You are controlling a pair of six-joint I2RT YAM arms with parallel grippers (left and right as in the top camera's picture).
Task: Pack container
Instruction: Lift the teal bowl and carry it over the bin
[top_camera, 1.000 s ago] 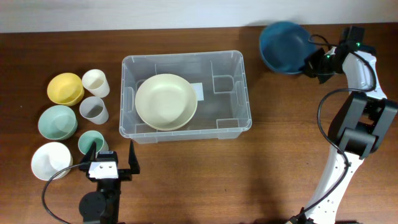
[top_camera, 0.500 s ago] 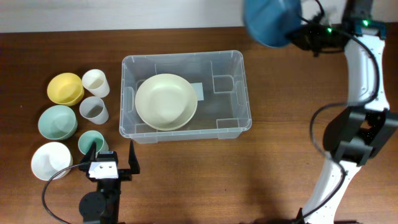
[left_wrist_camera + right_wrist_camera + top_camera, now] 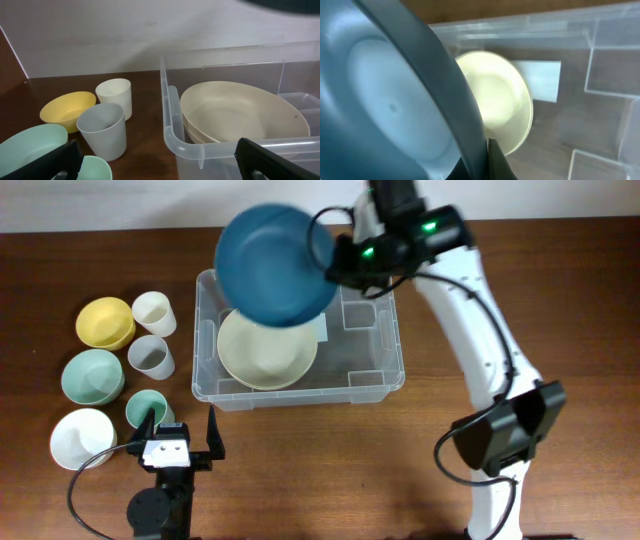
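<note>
The right gripper (image 3: 338, 262), clamped on the blue bowl (image 3: 272, 265), holds it over the container (image 3: 396, 340), upper centre, likely to nest it in the cream bowl (image 3: 262, 355); the left gripper (image 3: 180, 442) rests lower left, jaws apart

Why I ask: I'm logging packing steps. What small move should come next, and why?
Probably lower the blue bowl into the container, onto the cream bowl: the right gripper holds it by the rim, tilted, above the container and over that bowl, not yet inside.

The blue bowl (image 3: 272, 265), blurred overhead, hides the far edge of the cream bowl (image 3: 268, 355) and some back rim of the container (image 3: 300, 395). The right wrist view crops it.
</note>
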